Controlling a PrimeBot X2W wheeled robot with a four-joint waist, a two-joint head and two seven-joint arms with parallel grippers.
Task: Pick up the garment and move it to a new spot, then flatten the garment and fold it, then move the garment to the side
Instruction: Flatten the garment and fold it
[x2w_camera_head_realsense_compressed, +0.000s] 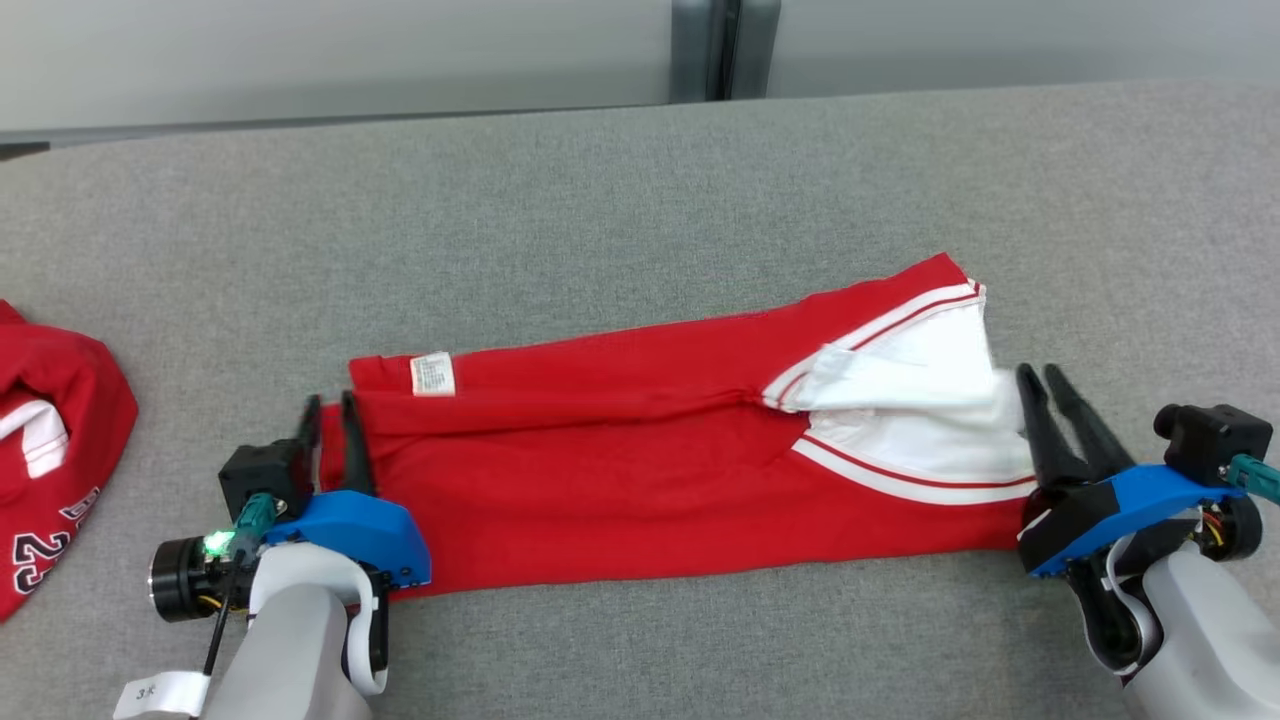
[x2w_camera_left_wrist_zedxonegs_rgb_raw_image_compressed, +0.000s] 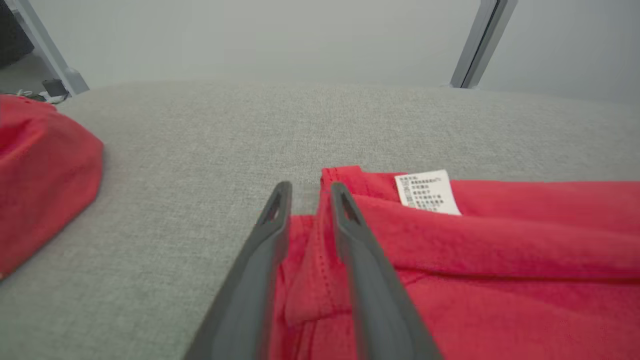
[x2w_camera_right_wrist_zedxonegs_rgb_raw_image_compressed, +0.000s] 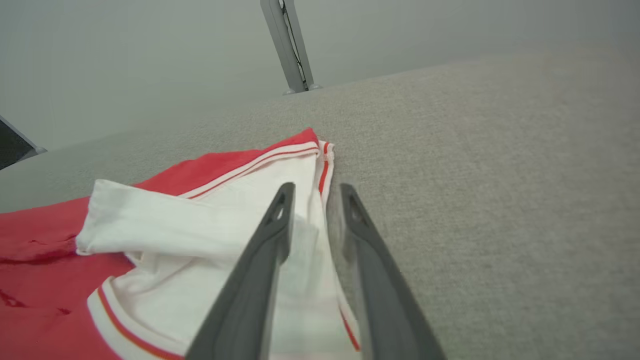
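Observation:
The garment (x2w_camera_head_realsense_compressed: 620, 470), a red jersey with white, red-striped trim, lies folded into a long band across the grey padded table (x2w_camera_head_realsense_compressed: 640, 180). A white label (x2w_camera_head_realsense_compressed: 432, 373) sits near its left end, and white sleeve fabric (x2w_camera_head_realsense_compressed: 920, 400) is bunched at its right end. My left gripper (x2w_camera_head_realsense_compressed: 330, 400) rests low at the left end, slightly open, with a loose ridge of red cloth (x2w_camera_left_wrist_zedxonegs_rgb_raw_image_compressed: 320, 270) between its fingers. My right gripper (x2w_camera_head_realsense_compressed: 1037, 370) is at the right end, also slightly open, over the white edge (x2w_camera_right_wrist_zedxonegs_rgb_raw_image_compressed: 310, 240).
A second red garment (x2w_camera_head_realsense_compressed: 50, 470) with white trim and dark numerals lies crumpled at the table's left edge, seen also in the left wrist view (x2w_camera_left_wrist_zedxonegs_rgb_raw_image_compressed: 40, 175). A pale wall with a grey post (x2w_camera_head_realsense_compressed: 715, 50) stands behind the table's far edge.

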